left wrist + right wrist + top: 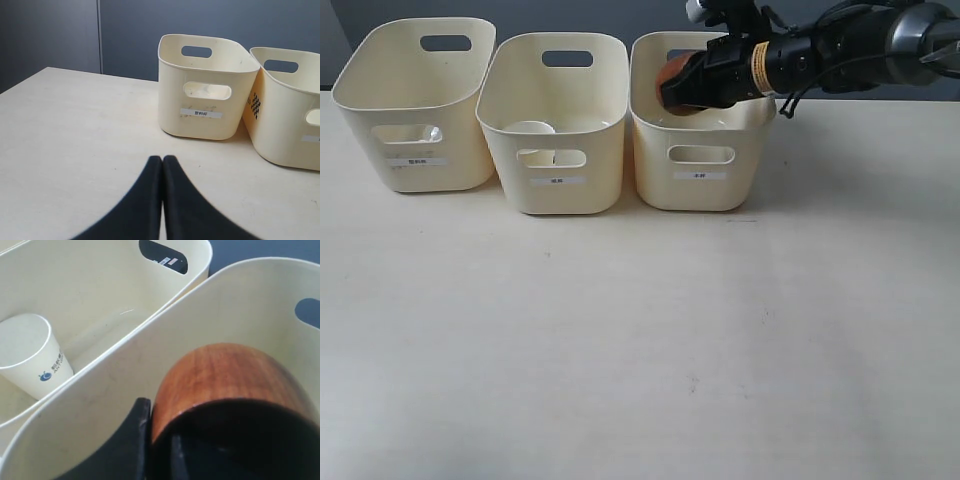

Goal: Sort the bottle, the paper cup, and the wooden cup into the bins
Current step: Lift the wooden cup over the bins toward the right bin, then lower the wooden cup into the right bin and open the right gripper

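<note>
My right gripper [688, 84] is shut on the brown wooden cup [672, 80], holding it tilted over the open top of the right bin [700, 195]. In the right wrist view one finger [142, 417] presses the outside of the wooden cup [225, 372] and the other sits inside its dark mouth. The white paper cup [530, 128] lies in the middle bin [560, 200]. A clear glint behind the front cut-out of the left bin [415, 175] may be the bottle; I cannot tell. My left gripper [162, 160] is shut and empty, well above the table.
The three bins stand side by side along the back of the pale table [640, 340]. The left wrist view shows the left bin [205, 117] and part of the middle bin [287, 130] ahead of the left gripper. A dark wall lies behind them.
</note>
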You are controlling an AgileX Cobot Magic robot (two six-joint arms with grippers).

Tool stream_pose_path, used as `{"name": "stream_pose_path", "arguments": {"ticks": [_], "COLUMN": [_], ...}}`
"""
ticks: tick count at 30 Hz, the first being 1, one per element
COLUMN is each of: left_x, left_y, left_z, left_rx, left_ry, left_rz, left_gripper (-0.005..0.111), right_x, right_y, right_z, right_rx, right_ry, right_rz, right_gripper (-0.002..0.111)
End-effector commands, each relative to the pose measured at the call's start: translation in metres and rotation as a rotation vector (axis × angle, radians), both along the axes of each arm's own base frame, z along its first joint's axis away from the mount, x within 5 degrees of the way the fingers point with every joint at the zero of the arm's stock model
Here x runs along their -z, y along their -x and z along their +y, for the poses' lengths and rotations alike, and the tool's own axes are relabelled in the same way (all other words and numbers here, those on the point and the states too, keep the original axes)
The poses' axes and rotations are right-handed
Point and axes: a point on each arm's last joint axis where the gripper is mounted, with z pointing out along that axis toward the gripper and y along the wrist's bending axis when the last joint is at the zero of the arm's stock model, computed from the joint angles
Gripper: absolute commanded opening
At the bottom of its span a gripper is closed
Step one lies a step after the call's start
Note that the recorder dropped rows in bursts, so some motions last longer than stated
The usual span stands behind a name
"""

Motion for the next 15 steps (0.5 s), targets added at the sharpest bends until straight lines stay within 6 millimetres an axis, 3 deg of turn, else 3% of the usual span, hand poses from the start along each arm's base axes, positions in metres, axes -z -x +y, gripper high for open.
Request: {"name": "stream_pose_path", "arguments": {"ticks": [1, 11, 15], "left_x": [-0.0021, -0.0021, -0.0021], "left_y": [0.0004, 0.0004, 0.0004], "left_z": [-0.0002, -0.0002, -0.0002], "left_rx": [0.003, 0.003, 0.003], "left_ry": [0.000, 0.000, 0.000], "left_rz": [-0.015, -0.015, -0.015], "left_gripper": [0.000, 0.000, 0.000], "right_x": [-0.0069, -0.0069, -0.0047], "right_y": [-0.0026, -0.0027, -0.0038], "right_z": [-0.0022, -0.0024, -0.0031], "right_rx": [0.015, 0.017, 0.035], "right_ry": [-0.018, -0.017, -0.020], "right_rz": [-0.006, -0.007, 0.003], "right_gripper": [-0.001, 0.000, 0.021]}}
